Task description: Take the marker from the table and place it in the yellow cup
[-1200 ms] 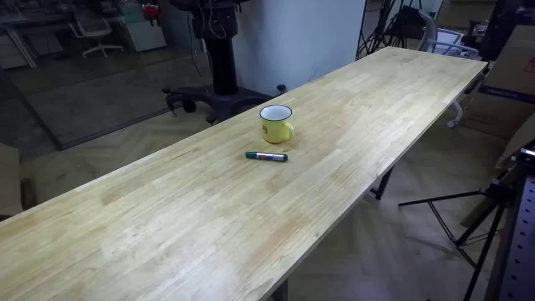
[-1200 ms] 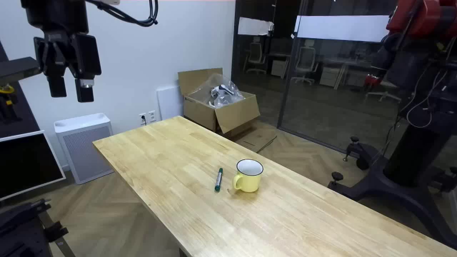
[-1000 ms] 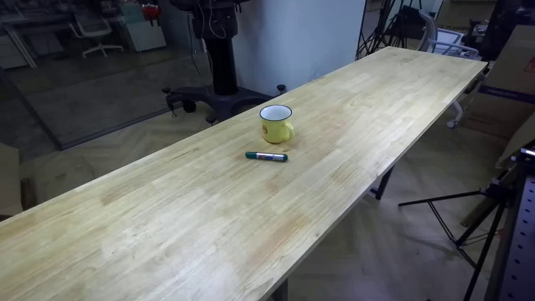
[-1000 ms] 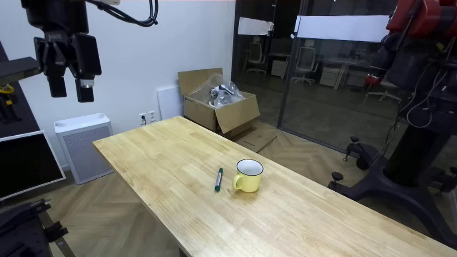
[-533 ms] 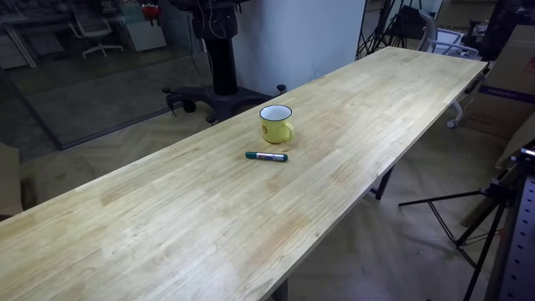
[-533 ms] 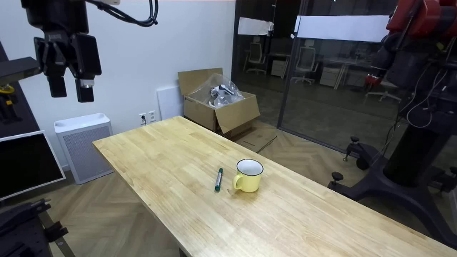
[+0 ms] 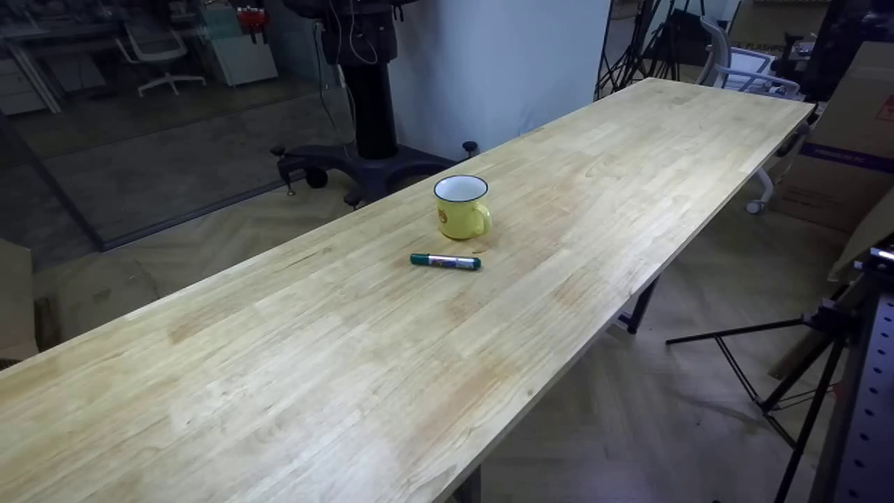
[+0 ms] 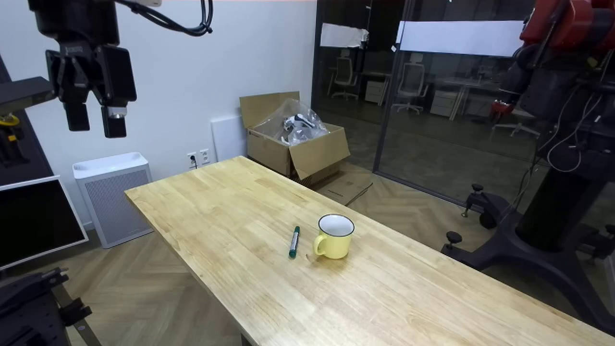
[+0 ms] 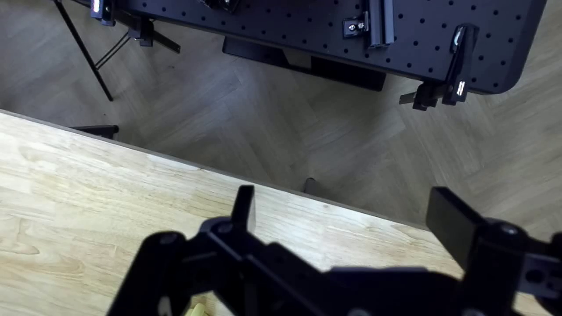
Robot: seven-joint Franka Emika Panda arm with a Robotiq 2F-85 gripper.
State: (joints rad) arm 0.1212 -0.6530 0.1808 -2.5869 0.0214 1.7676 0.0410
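The dark green marker [image 7: 445, 262] with a printed silvery label lies flat on the wooden table [image 7: 314, 349]. The yellow cup [image 7: 459, 220] stands upright close beside it, with a white inside and a dark rim line. Both also show in an exterior view, the marker [image 8: 294, 242] to the left of the cup [image 8: 338, 246], near its handle. My gripper [image 8: 96, 126] is open and empty, high up and far from both. In the wrist view the gripper [image 9: 344, 208] stands wide open above the table's edge. A small yellow piece [image 9: 198, 310], likely the cup, shows at the bottom; the marker is out of view there.
A black perforated bench [image 9: 281, 26] stands across a floor gap from the table. A tripod [image 7: 831, 328] stands beside the table. An open cardboard box [image 8: 293, 139] and a white air purifier [image 8: 115, 197] are past the table's end. A dark wheeled stand [image 7: 374, 161] is behind the table.
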